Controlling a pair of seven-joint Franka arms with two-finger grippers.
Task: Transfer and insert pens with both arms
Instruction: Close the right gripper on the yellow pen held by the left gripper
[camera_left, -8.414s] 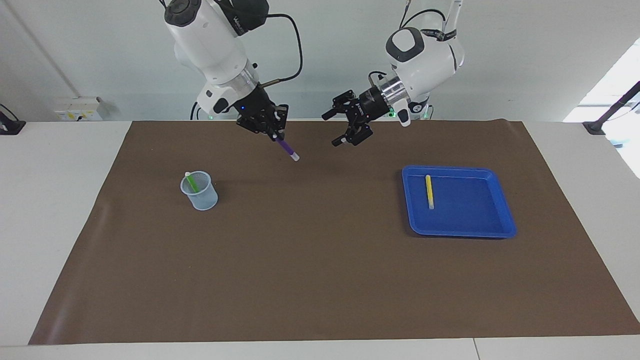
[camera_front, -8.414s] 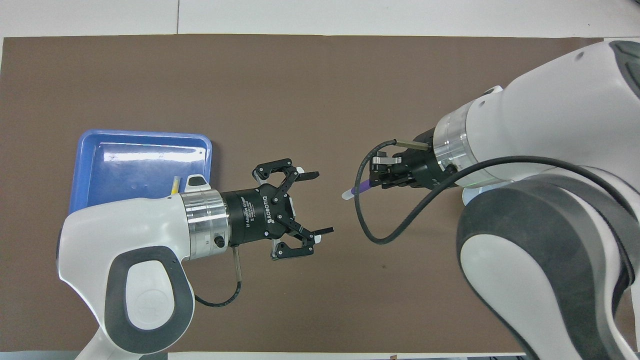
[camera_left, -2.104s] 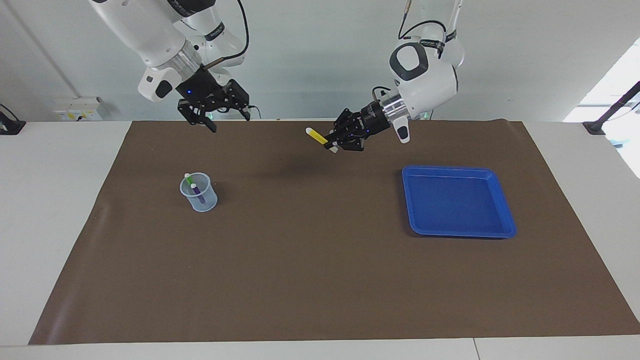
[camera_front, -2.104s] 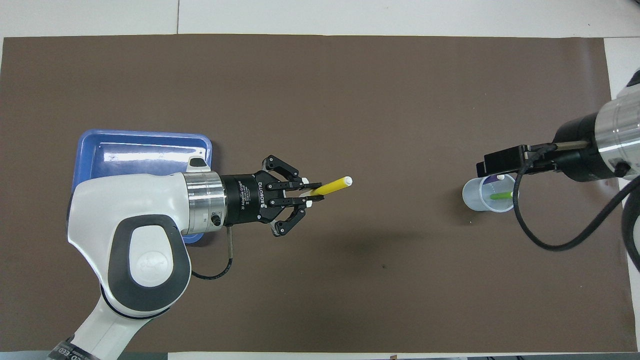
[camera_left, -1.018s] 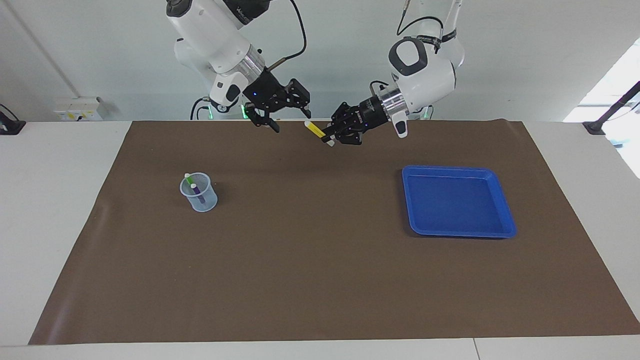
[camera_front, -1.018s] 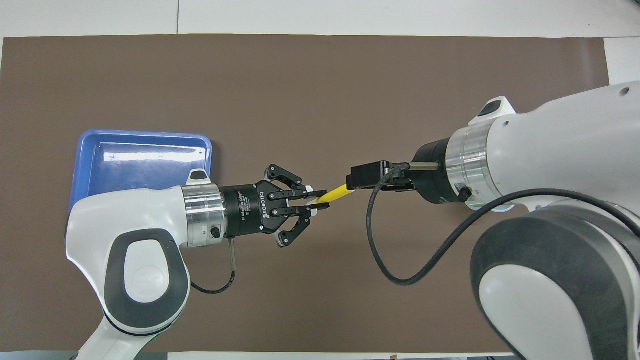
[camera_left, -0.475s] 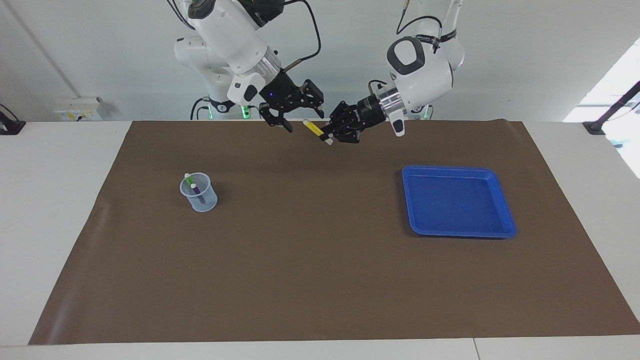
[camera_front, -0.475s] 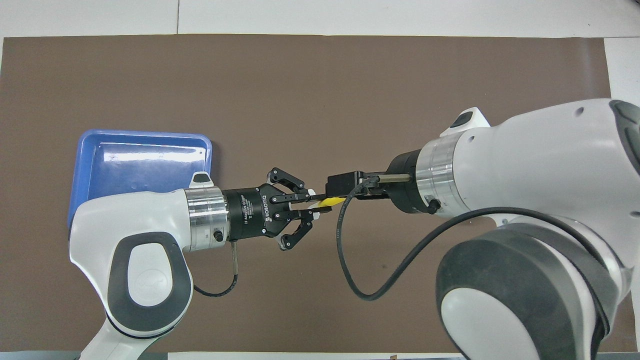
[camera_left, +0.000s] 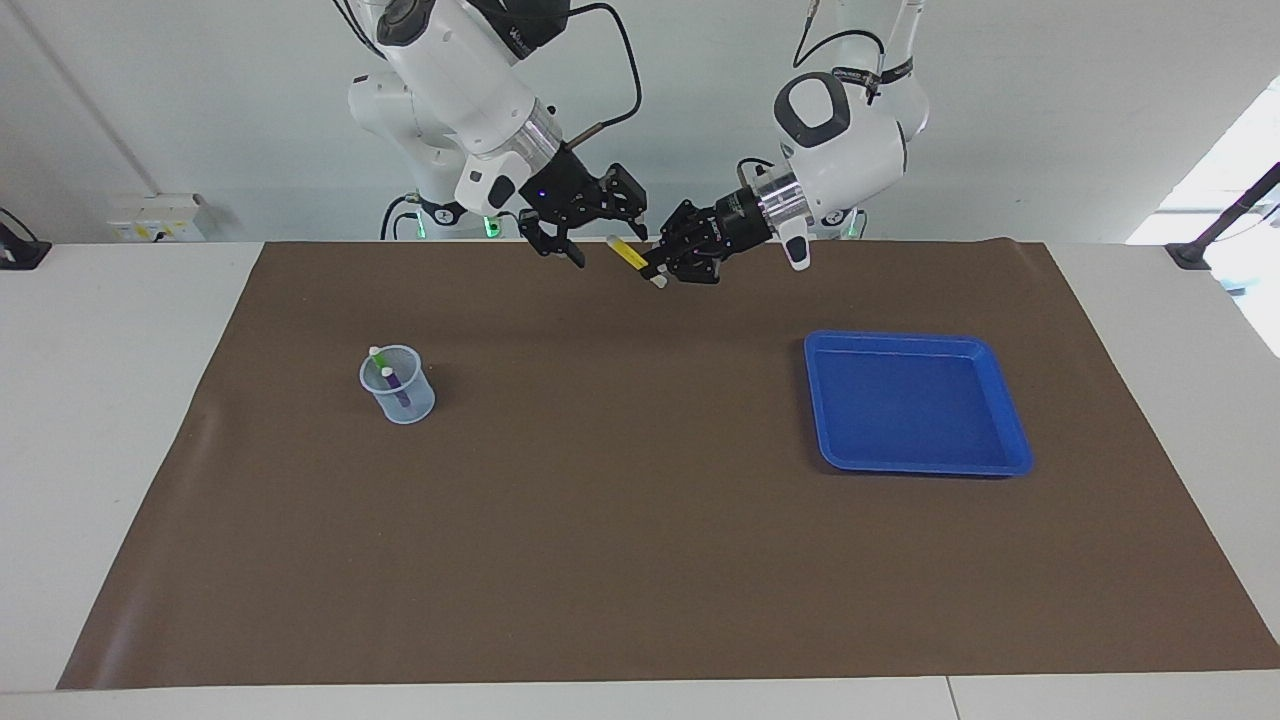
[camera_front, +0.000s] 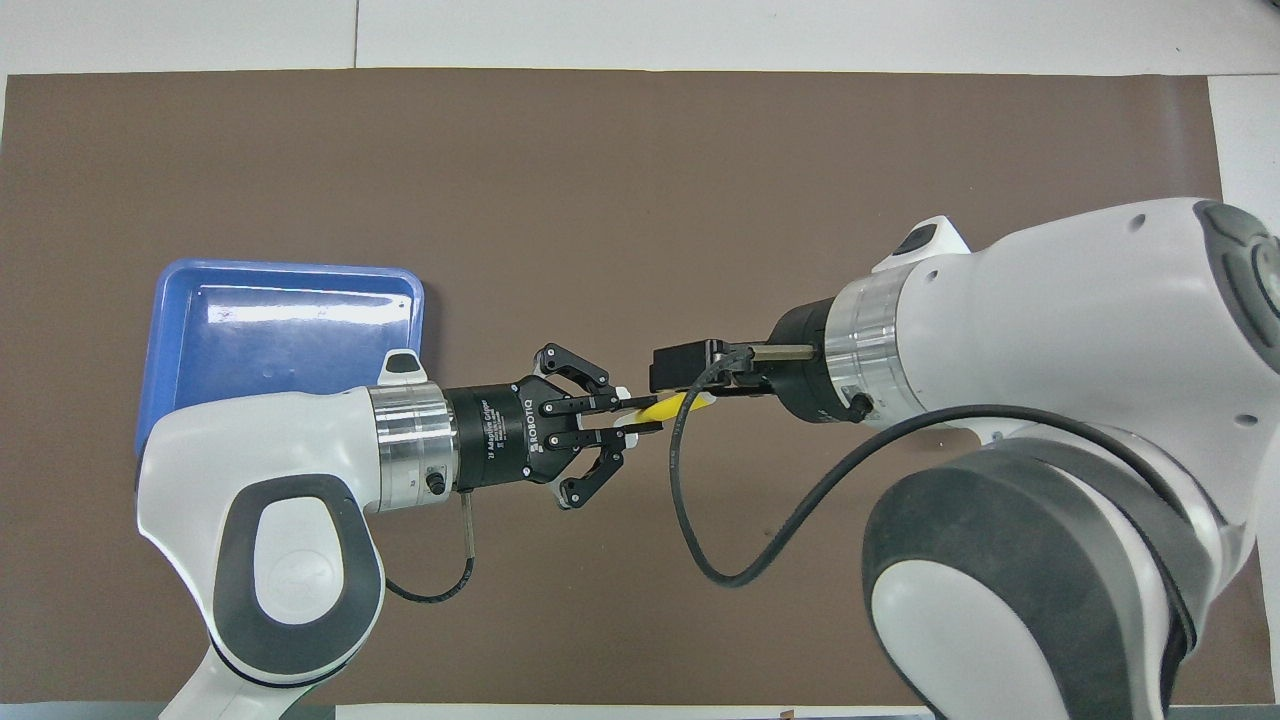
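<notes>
Passing the yellow pen (camera_left: 629, 255) between arms is the step in hand: the left gripper (camera_left: 662, 268) is clamped on it in the air, well above and apart from the cup (camera_left: 398, 384), which already holds 2 pens. The right gripper (camera_left: 598, 236), fingers spread wide, brackets the pen's free end. Next, I judge, it must close before the left lets go.

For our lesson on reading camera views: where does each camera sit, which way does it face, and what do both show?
Facing view: high across the table, facing the robots; both arms show, also the cup.
Overhead view: above the robots' end, looking steeply down; arms enter from the bottom.
Shared: left gripper shut on the yellow pen, open right gripper at it, blue tray.
</notes>
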